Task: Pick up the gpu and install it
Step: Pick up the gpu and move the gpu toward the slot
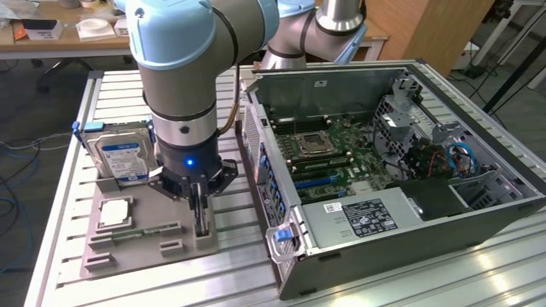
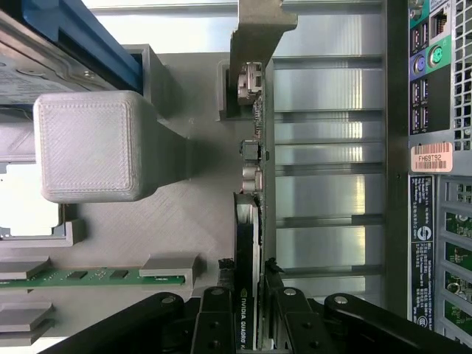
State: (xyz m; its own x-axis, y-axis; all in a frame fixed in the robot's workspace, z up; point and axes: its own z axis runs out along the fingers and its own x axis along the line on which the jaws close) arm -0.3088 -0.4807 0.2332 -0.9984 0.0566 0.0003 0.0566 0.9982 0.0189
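The gpu (image 1: 201,220) is a thin dark card standing on edge in a slot of the grey fixture plate (image 1: 140,259), to the exterior view's left of the open computer case (image 1: 477,211). My gripper (image 1: 199,203) reaches straight down over it. In the wrist view the gpu (image 2: 248,221) runs away from the gripper (image 2: 247,284), its silvery bracket (image 2: 254,37) at the far end. A black finger (image 2: 219,295) presses on each face of the card, so the gripper is shut on it. The card still sits in its slot.
On the same plate stand a hard drive (image 1: 124,157) with a blue-white label, a processor (image 1: 114,213) and a green memory stick (image 1: 140,233). The case lies open with its motherboard (image 1: 333,160) exposed. A grey printed block (image 2: 88,147) rises close beside the card.
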